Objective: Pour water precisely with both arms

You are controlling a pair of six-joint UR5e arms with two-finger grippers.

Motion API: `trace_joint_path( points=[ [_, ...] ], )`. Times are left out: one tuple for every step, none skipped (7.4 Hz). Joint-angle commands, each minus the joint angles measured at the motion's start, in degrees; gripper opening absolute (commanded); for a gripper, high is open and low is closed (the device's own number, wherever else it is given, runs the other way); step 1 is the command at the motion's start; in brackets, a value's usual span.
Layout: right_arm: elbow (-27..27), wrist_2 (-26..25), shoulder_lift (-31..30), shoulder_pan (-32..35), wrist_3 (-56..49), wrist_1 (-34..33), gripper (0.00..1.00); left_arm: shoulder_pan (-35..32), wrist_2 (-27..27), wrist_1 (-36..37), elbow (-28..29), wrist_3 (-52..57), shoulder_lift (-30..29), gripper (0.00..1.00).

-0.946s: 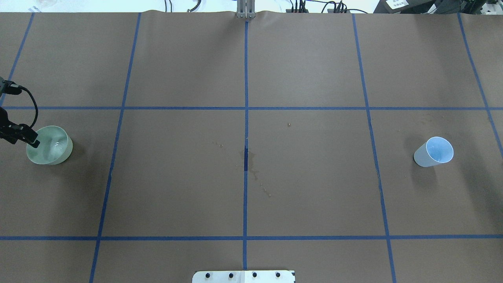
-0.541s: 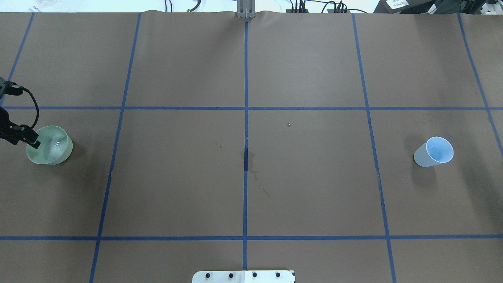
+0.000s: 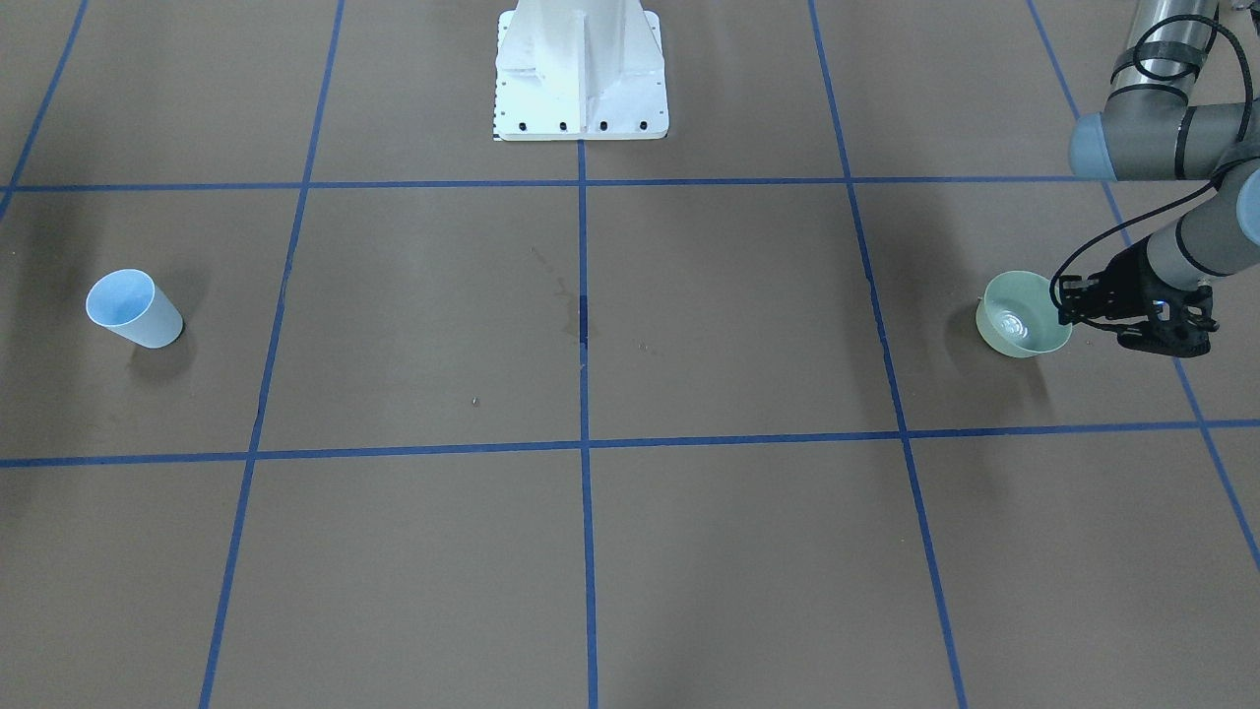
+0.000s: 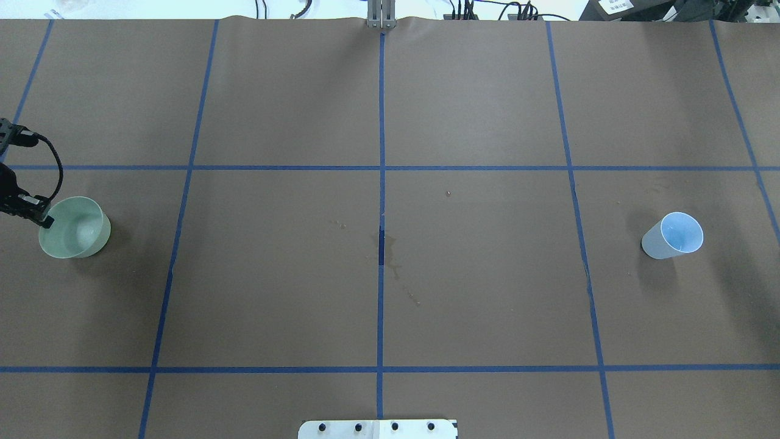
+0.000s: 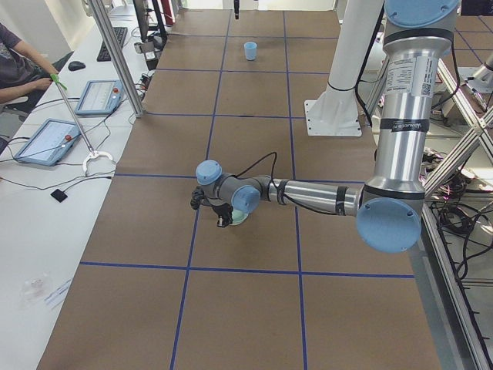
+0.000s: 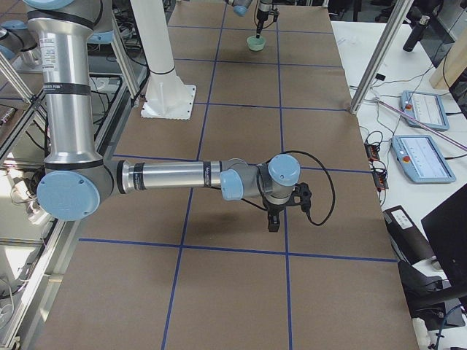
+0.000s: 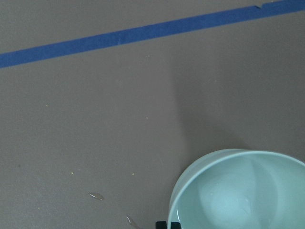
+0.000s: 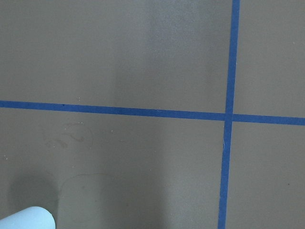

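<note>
Left claw (image 4: 44,219) farther outward at bowl (image 4: 105,239) rim.

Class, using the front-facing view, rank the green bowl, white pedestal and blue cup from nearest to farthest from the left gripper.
1. The green bowl, beside the left gripper, at the view's right edge.
2. The white pedestal, top centre.
3. The blue cup, far left.

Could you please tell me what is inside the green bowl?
The green bowl holds a little clear water, seen only as white glints on its floor; nothing else shows. The left end effector covers one edge of the rim, hiding that part.
</note>
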Motion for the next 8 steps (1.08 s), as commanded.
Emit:
trace_joint_path(
  points=[
    [0.02,0.05,0.00,0.00,0.01,0.00,1.00,0.00,-6.67,0.85,-1.66,-0.27,-0.69,0.00],
    [-0.07,0.05,0.09,0.00,0.01,0.00,1.00,0.00,-8.21,0.94,-2.28,-1.06,-1.22,0.00],
    [-0.07,-0.03,0.17,0.00,0.01,0.00,1.00,0.00,-8.31,0.68,-2.90,-7.33,-3.40,0.00],
    [-0.07,-0.04,0.26,0.00,0.01,0.00,1.00,0.00,-8.48,0.68,-4.47,-12.09,-4.81,0.00],
    [-0.16,-0.04,0.35,0.00,0.10,0.00,1.00,1.74,-8.14,0.68,-7.10,-17.71,-6.65,0.00],
    [-0.07,-0.04,0.35,0.00,0.10,0.00,1.00,6.37,-7.44,0.68,-9.39,-25.77,-9.89,0.00],
    [-0.07,-0.04,0.35,0.00,-0.07,0.00,1.00,9.98,-3.17,0.94,-9.41,-33.25,-15.23,0.00],
    [0.02,-0.04,0.18,0.00,-0.07,0.09,1.00,15.67,0.88,1.82,-9.32,-38.63,-19.11,0.00]
  ],
)
